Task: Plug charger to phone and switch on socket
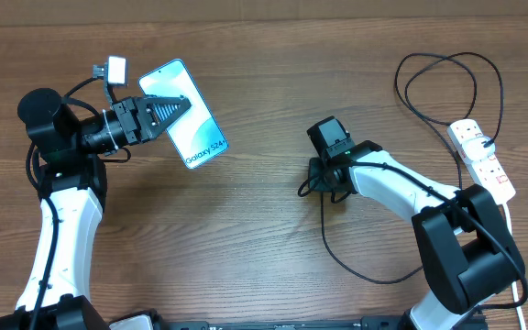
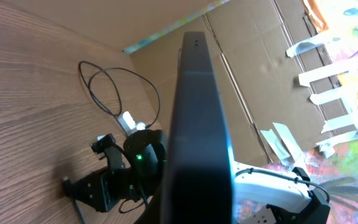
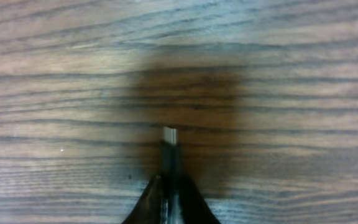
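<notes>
My left fingers [image 1: 167, 111] are clamped on the phone [image 1: 198, 139], screen facing up. My right fingers [image 3: 150, 203] pinch the charger [image 3: 170, 135] by its plug tip, over the desk [image 3: 291, 62].

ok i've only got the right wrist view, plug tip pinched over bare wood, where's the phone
observer: Well over on the left side in the overhead view. The phone is clamped in the left gripper, lit screen facing up.
operator: which end has the port
observer: I cannot tell. The left wrist view shows only one black edge of the phone, with the right gripper on the table beyond it.
operator: and where does my cable go
observer: The charger trails in loops across the table toward the socket at the right edge.
</notes>
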Motion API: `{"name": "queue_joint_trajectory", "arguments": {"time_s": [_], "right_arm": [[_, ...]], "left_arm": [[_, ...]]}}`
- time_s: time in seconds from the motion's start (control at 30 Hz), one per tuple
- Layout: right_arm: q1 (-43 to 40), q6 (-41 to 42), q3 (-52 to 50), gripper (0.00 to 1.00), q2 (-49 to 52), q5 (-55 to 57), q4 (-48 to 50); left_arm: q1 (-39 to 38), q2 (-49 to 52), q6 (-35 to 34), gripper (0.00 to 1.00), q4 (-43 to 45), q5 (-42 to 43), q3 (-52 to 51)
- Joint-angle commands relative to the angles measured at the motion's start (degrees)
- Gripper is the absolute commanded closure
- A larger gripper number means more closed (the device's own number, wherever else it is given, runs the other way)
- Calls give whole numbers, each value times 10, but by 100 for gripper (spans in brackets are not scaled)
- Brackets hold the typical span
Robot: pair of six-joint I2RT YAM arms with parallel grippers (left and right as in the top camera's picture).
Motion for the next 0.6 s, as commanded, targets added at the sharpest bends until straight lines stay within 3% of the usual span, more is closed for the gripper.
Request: {"name": "queue_joint_trajectory", "arguments": {"time_s": [0.0, 0.17, 0.57], "right_arm": [[1, 0, -42, 96, 57, -23, -8], [-11, -17, -28, 96, 51, -80, -9], [-126, -276, 37, 96, -130, -550, -118]], "left_arm": [[-4, -3, 11, 96, -3, 9, 12], [-4, -3, 11, 96, -14, 9, 12], [-10, -3, 11, 96, -14, 34, 12]]}}
